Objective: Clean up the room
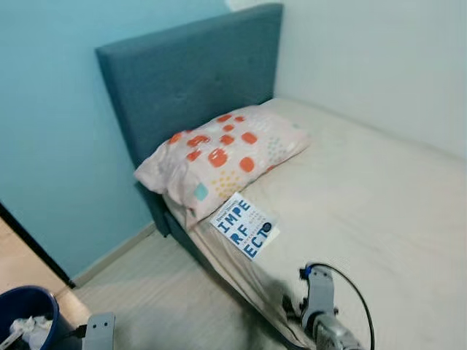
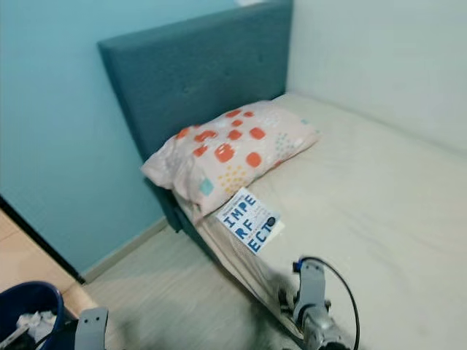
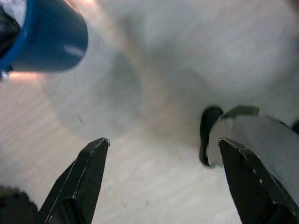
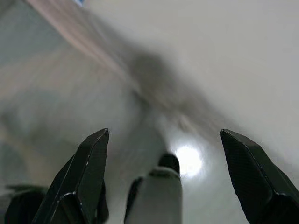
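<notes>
On the bed (image 1: 379, 189), near its edge just below the spotted pillow (image 1: 222, 157), lies a book (image 1: 244, 224) printed "IMPERFECTO". Both hands are released and hold nothing: the left hand (image 3: 161, 154) hangs over the floor (image 1: 160, 299) near a blue bin (image 1: 25, 313), the right hand (image 4: 163, 144) low by the bed's side. The step looks like an approach; next, the right hand would need to reach up to the book.

A bed (image 1: 379, 189) with a pale sheet stood against a teal headboard (image 1: 197, 73) and a light blue wall (image 1: 51, 131). A white wall (image 1: 379, 58) ran along the bed's far side. Pale wood floor (image 1: 160, 299) lay beside it.
</notes>
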Controlling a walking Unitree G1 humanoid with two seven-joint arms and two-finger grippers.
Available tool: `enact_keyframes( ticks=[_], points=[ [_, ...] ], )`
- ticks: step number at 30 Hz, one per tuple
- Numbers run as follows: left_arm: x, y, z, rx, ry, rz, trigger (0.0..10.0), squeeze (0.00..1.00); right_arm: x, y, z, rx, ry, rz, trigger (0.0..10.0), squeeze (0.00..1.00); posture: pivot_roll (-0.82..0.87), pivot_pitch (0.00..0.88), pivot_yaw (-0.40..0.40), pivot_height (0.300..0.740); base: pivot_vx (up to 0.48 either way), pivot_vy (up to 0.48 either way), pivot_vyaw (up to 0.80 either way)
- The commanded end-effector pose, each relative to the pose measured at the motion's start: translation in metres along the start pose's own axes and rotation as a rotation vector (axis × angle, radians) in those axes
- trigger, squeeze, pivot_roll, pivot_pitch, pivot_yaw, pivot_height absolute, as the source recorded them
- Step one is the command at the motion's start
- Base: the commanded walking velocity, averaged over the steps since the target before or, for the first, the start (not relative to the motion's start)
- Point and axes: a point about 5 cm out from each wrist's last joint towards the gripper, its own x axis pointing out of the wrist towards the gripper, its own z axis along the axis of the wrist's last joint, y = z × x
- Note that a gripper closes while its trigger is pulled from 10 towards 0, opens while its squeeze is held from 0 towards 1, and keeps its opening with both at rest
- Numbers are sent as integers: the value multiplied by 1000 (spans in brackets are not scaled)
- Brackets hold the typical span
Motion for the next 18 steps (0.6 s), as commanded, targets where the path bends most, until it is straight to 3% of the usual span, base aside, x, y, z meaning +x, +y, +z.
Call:
enact_keyframes(
  ticks=[1, 7, 13, 15, 18],
  points=[
    [-1, 1, -10, 23, 28, -7, 10000, 0, 0, 1, -4, -29, 25, 0, 10000, 0, -1, 66, 0, 713, 0, 0, 0],
    [-1, -2, -8, 92, 25, -40, 10000, 0, -5, -6, -28, -61, 116, -36, 10000, 0, 1, 67, 1, 740, 0, 0, 0],
    [0, -11, -1, 129, 5, -75, 10000, 0, -12, -11, -52, -89, 196, -57, 10000, 0, 7, 68, -4, 740, 0, 0, 0],
    [0, -17, 1, 143, 4, -92, 10000, 0, -16, -15, -63, -155, 240, -82, 10000, 0, 6, 68, -4, 740, 0, 0, -444],
    [0, -20, 0, 134, 8, -108, 10000, 0, -18, -15, -69, -123, 256, -66, 10000, 0, 0, 70, -4, 740, 0, 0, -148]
  ],
)
